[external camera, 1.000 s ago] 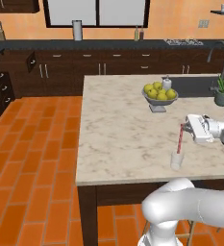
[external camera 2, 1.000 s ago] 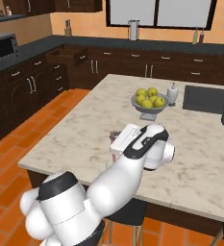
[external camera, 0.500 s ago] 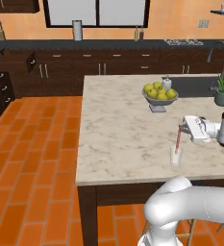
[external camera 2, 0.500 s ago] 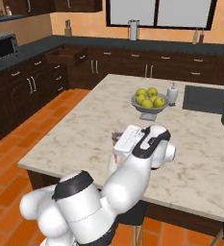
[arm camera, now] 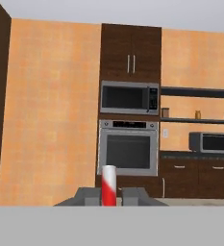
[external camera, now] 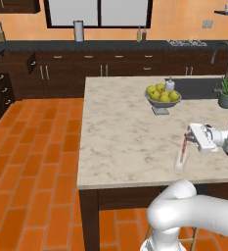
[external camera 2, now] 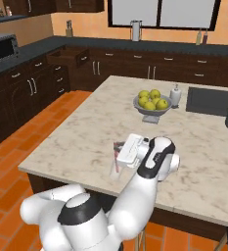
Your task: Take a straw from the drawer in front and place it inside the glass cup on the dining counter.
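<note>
My gripper (external camera: 188, 136) is shut on the top of the red-pink straw (external camera: 184, 148), low over the beige dining counter (external camera: 125, 137) near its front edge. The straw hangs slightly tilted, and its lower end is down inside the small clear glass cup (external camera: 179, 161). From the right base, the gripper (external camera 2: 117, 147) holds the straw (external camera 2: 116, 158) with its lower part inside the faint glass cup (external camera 2: 114, 169). In the hand view the straw (arm camera: 108, 185) stands between my dark fingertips (arm camera: 87, 196). The dark drawer (external camera 2: 69, 55) stands pulled open at the far left cabinets.
A grey bowl of yellow fruit (external camera: 162, 95) and a white soap bottle (external camera: 170, 85) sit at the island's middle. A potted plant (external camera: 227, 93) stands by the sink and tap (external camera: 223, 51). Orange tiled floor (external camera: 32, 162) lies left of the island.
The hand and straw have come down, the straw into the glass cup. The arm's lower links have shifted a little.
</note>
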{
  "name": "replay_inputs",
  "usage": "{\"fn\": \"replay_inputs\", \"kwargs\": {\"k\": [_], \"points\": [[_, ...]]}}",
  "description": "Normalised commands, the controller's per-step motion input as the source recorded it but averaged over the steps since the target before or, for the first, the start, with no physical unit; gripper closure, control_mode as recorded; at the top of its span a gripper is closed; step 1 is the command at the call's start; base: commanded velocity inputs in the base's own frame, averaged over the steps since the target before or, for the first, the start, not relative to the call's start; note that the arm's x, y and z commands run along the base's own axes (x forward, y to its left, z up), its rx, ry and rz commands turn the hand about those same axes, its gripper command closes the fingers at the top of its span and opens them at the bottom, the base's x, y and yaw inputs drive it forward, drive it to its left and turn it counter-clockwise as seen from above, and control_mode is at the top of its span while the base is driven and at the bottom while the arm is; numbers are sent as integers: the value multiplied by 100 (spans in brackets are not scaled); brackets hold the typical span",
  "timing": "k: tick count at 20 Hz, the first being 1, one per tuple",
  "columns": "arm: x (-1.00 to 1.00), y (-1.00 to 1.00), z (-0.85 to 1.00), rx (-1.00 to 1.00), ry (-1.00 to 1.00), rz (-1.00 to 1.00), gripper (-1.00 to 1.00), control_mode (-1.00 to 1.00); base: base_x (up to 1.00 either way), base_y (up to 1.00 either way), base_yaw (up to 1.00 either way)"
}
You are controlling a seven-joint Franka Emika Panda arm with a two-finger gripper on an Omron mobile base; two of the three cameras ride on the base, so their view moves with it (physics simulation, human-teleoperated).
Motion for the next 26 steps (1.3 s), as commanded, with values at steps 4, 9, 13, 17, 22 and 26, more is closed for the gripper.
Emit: {"fn": "replay_inputs", "kwargs": {"k": [4,9,13,17,22,26], "points": [[1,30,-9,0,-1,0,100,-100,0,0,0],[0,7,-17,0,-2,0,-100,-100,0,0,0],[0,0,-7,0,-7,0,-100,-100,0,0,0],[0,-1,1,0,-11,0,-100,-100,0,0,0],[-14,0,52,0,-23,0,-100,-100,0,0,0],[-26,0,79,-10,-26,0,-100,-100,0,0,0]]}}
